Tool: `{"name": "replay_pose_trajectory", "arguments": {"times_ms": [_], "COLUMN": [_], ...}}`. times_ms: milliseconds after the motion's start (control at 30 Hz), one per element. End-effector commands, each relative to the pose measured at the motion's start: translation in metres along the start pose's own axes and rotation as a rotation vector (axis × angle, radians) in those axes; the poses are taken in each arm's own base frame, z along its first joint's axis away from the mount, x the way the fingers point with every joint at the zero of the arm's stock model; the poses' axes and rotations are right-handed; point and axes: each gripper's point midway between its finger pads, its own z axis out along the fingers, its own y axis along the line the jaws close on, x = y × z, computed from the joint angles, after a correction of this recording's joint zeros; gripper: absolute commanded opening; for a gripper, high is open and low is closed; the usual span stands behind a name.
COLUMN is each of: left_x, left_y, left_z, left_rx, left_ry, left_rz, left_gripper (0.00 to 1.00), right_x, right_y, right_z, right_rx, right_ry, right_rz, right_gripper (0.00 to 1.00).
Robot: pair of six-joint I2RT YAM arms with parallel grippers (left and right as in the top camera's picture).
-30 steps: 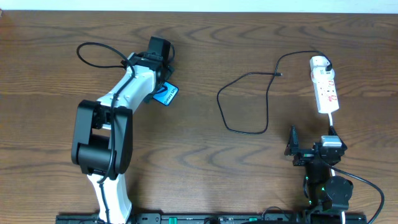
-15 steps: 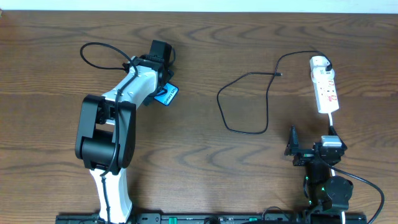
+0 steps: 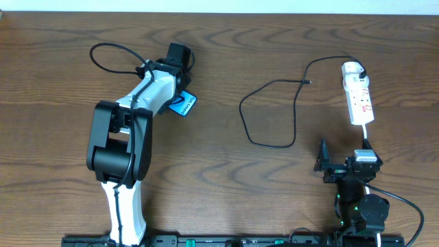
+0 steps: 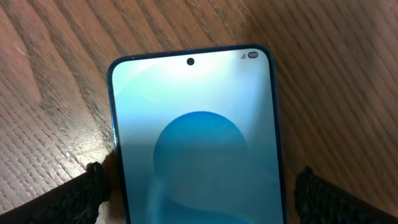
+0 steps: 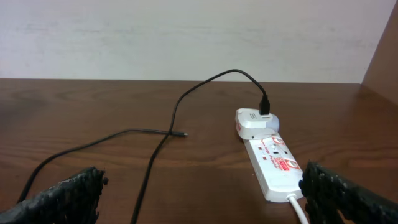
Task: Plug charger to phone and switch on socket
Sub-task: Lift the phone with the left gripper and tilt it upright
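Dark wooden desk (image 3: 226, 185), seen from above: the phone (image 3: 183, 104) lies on the left side, screen up and lit blue. My left arm (image 3: 130, 123) covers most of it, so only one corner with small white lettering shows. The charger (image 3: 241, 113) sprawls in a wide loop right of centre, well apart from the phone. Its small free plug (image 3: 309, 82) rests on the wood, joined to nothing. The cable's other end runs into a white adapter (image 5: 255, 122) seated at the rounded end of the socket (image 3: 359, 96). That narrow white strip with red markings lies at the far right, and its white cord (image 5: 297, 205) trails back toward my right arm (image 3: 353, 185). A pale wall (image 5: 186, 37) closes the scene behind the desk.

My left arm reaches up and away from its base at the near edge, bent sharply at the elbow, wrist over the phone. My left fingers (image 4: 74, 196) stand spread wide — one on each side of the phone's body, holding nothing. The left one sits just beside the edge and the right one stands a little off it. My right arm sits folded low at the near right edge. My right fingers (image 5: 56, 199) are parted to their full width and empty, pointing along the desk toward the socket and the loose plug.
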Motion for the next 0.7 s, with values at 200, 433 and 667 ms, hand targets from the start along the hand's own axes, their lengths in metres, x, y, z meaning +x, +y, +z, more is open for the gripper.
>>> {"name": "replay_pose_trajectory", "arguments": {"times_ms": [200,433,667], "left_x": [0.035,0.044,0.050], "left_y": [0.019,0.032,0.045], "left_z": [0.027,0.027,0.024], "left_rx": [-0.062,-0.107,-0.153], "left_ry": [0.127,0.155,0.186], "left_rz": [0.029,0.083,0.148], "left_gripper": [0.98,0.98,0.98], "right_x": [0.001,0.001,0.001], "right_y": [0.000,0.000,0.000], "right_z": [0.000,0.000,0.000], "right_rx": [0.005,0.005,0.005], "right_ry": [0.002,0.002,0.002], "right_rz": [0.009,0.009,0.009], "right_gripper": [0.99,0.99,0.99]}}
